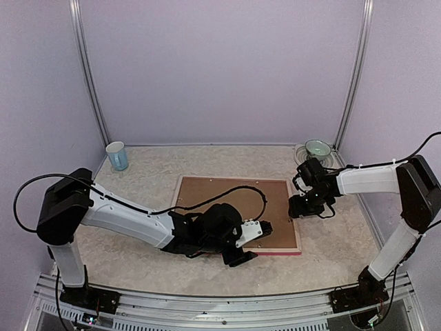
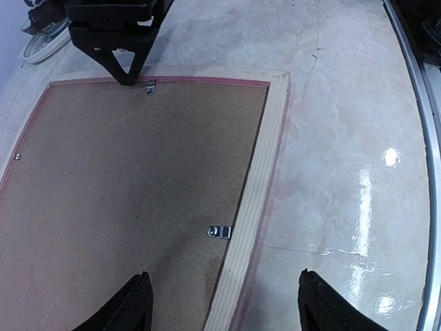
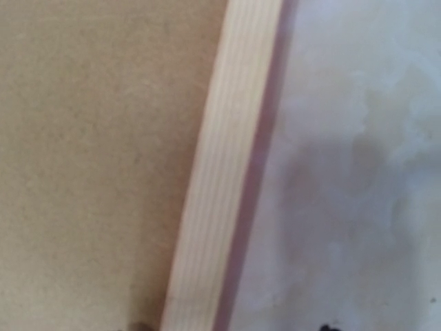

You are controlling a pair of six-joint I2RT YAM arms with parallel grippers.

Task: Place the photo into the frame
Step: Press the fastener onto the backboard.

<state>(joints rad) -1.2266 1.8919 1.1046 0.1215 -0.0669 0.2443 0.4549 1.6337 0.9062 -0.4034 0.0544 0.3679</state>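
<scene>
1. Top external view showed the frame (image 1: 298,234) lying face down at the middle of the table (image 1: 151,172), pale wood back up, with a brown backing board (image 1: 227,193) seated inside it.
2. The photo was not visible in any view; whether it lay under the board could not be told.
3. The left gripper (image 1: 253,243) hung over the near rail, jaws apart and clamped on nothing.
4. The right gripper (image 1: 308,205) stood at the right rail, its tips apart and holding nothing.
5. Judgement: the frame looked light and stiff but thin-railed, best pinched across one rail.
6. Judgement: the small metal clips (image 2: 220,232) probably retain the board.
</scene>
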